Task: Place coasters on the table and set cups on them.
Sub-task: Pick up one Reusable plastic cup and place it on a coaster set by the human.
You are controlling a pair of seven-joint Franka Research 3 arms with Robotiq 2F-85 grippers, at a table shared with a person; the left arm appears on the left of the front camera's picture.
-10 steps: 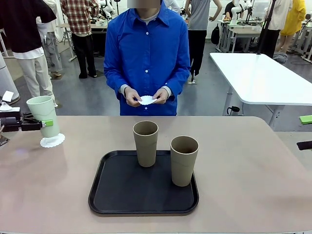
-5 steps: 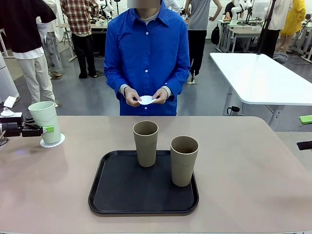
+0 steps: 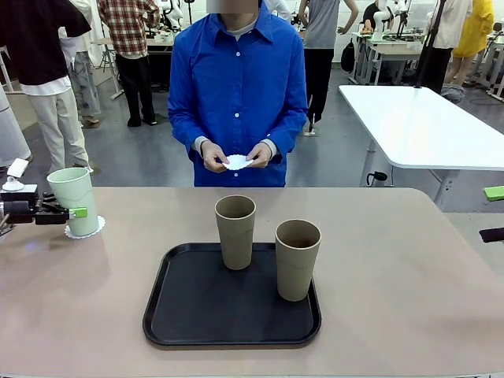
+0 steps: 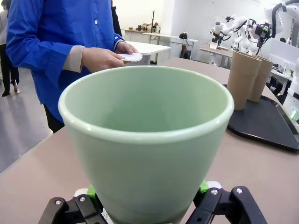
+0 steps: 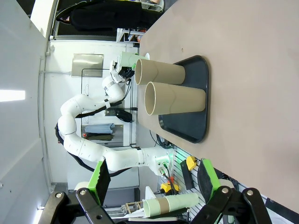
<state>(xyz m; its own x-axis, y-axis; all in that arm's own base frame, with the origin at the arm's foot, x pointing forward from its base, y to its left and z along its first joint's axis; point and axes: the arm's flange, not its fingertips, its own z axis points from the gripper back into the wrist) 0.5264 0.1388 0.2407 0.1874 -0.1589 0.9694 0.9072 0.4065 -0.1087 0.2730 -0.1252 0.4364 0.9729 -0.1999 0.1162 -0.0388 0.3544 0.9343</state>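
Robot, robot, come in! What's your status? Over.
Left hand around mint cup, grip unclear; right hand open, empty. Mint cup standing on its coaster. Two tan cups on tray. Nothing blocking.

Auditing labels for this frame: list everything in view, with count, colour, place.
tall pale mint green handleless tumbler: 1, mint, standing on a doily at the table's left end
tall brownish-tan handleless tumblers: 2, tan, upright on the tray
round white scalloped paper doilies: 2, white, one under the mint tumbler, one in the person's hands
black rounded-corner tray: 1, black, table middle
large beige smooth-topped table: 1, beige, foreground
white table: 1, white, behind at right
person in a blue shirt: 1, far side of table
left gripper: 1, black with green pads, jaws either side of mint tumbler, contact unclear
right gripper: 1, same colours, jaws open, empty
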